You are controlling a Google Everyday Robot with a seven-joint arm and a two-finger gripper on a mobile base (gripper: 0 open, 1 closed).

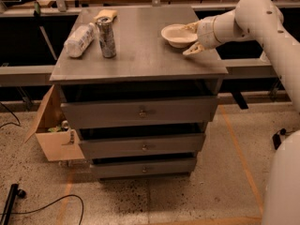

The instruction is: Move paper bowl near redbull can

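Atop grey cabinet (140, 55): tool (191, 38) wide at paper bowl (176, 34); redbull can (106, 36) nr bottle (78, 40).

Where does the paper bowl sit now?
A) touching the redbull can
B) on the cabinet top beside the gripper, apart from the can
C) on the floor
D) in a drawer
B: the paper bowl rests on the cabinet top, the gripper at its rim, bare surface separating it from the redbull can.

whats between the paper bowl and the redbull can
Bare tabletop between paper bowl and redbull can in the camera view; gripper at the bowl's right rim.
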